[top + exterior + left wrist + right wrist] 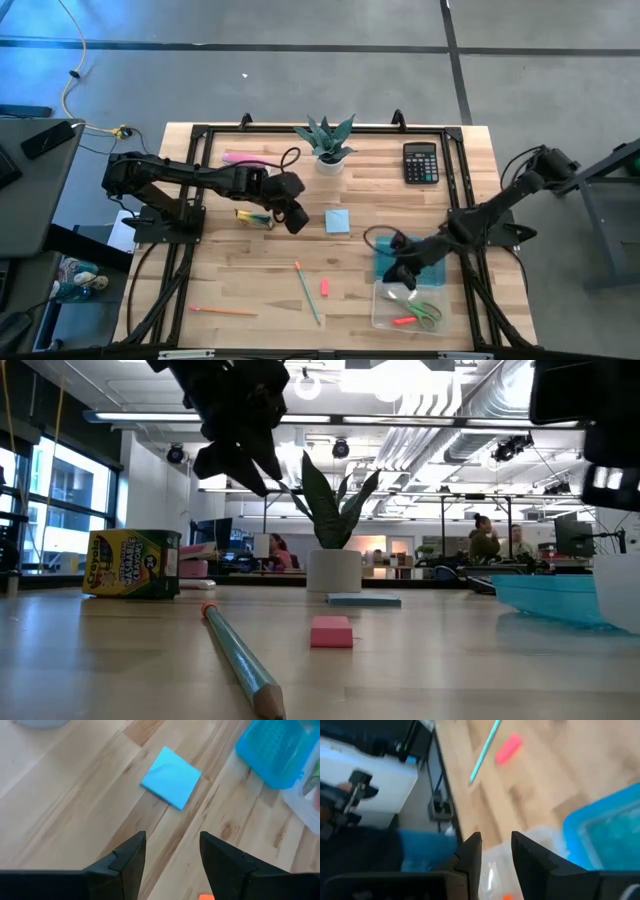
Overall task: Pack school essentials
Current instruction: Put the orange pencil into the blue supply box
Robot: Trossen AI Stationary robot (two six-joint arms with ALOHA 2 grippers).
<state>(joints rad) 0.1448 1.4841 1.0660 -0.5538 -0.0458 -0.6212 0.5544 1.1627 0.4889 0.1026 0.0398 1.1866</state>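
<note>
The light blue notepad (pixel 337 221) lies flat on the table; my left gripper (pixel 295 215) hovers open just left of it, and the notepad (pixel 171 777) shows ahead of its fingers. A thin greenish pencil (pixel 308 292), a tiny red piece (pixel 324 288) and an orange pen (pixel 222 311) lie nearer the front edge. Green-handled scissors (pixel 430 313) and a red pen (pixel 404 321) lie in a clear box (pixel 385 318). My right gripper (pixel 398 272) hangs open over the box's far left corner, beside a blue lid (pixel 425 268).
A yellow crayon box (pixel 253 217) sits left of my left gripper. A pink bar (pixel 243 157), a potted plant (pixel 325 140) and a black calculator (pixel 421 162) stand along the far side. Bare wood lies between the notepad and the pencil.
</note>
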